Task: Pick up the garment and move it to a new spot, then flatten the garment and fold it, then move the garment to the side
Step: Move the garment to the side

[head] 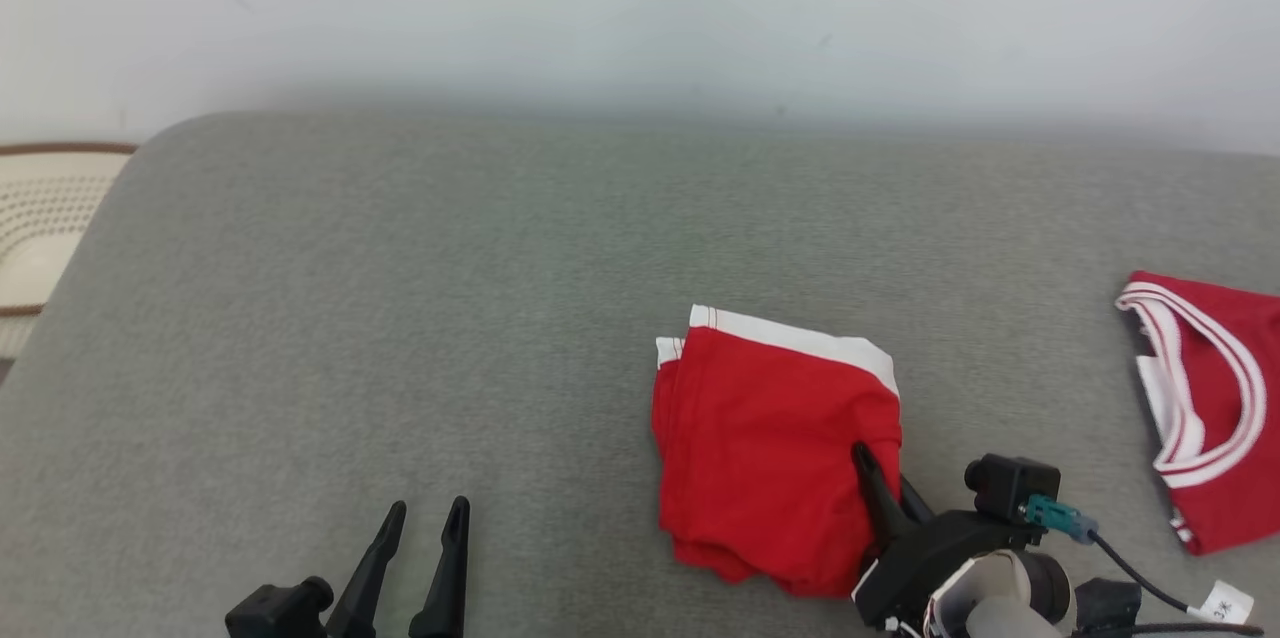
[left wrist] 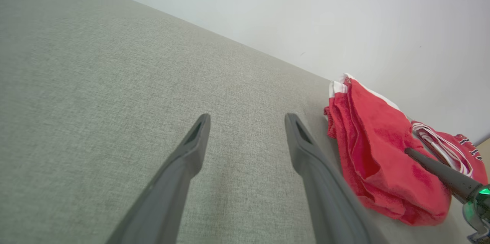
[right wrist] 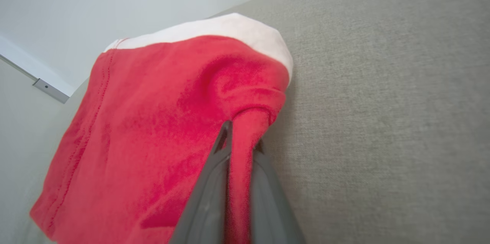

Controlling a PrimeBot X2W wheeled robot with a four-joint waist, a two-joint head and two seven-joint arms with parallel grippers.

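The garment (head: 770, 438) is red with a white band, folded into a compact stack on the grey cushion (head: 450, 318), right of centre. My right gripper (head: 875, 473) is shut on a pinched ridge of its right edge; the right wrist view shows red cloth of the garment (right wrist: 153, 129) squeezed between the two fingers of the gripper (right wrist: 241, 146). My left gripper (head: 425, 518) stands open low at the left, well apart from the cloth, with bare cushion between its fingers. In the left wrist view this gripper (left wrist: 247, 119) is open and the garment (left wrist: 375, 152) lies to its right.
A second red garment with white striped trim (head: 1210, 398) lies at the cushion's right edge. A pale wall (head: 640, 8) runs behind the cushion. A cream mat with a brown border (head: 40, 218) sits beyond the left edge.
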